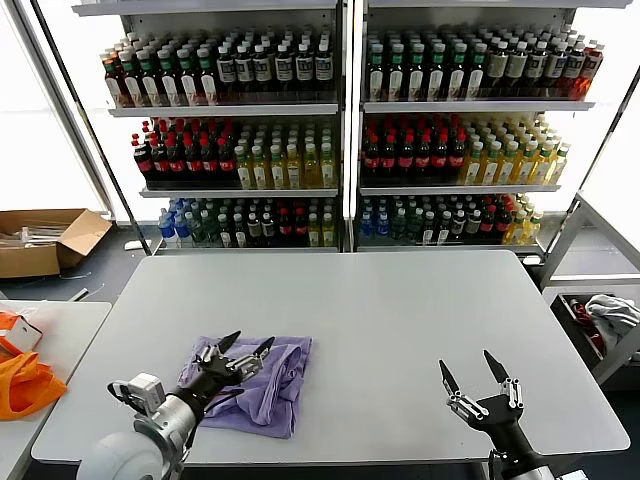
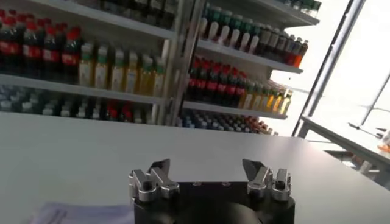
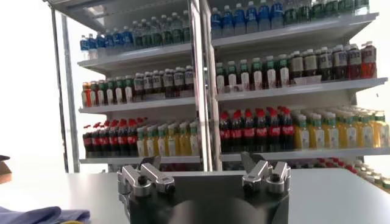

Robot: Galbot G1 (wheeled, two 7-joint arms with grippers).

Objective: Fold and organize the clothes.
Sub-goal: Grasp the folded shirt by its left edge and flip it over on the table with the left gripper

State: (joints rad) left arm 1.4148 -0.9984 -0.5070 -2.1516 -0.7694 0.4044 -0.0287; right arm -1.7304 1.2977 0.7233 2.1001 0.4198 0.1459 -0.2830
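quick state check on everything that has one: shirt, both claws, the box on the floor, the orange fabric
lavender T-shirt: crumpled, partly folded over itself, lying on the grey table, not held
left claw: open, over the shirt, empty
right claw: open, over bare table at the near right, empty
cardboard box: flaps open, on the floor at far left
orange fabric: bunched on the side table at left

Left gripper (image 1: 242, 350): black pointed fingertips on silver metal knuckles, black body, grey rounded forearm with a small white box. Right gripper (image 1: 477, 373): the same build; round screws on the knuckles.
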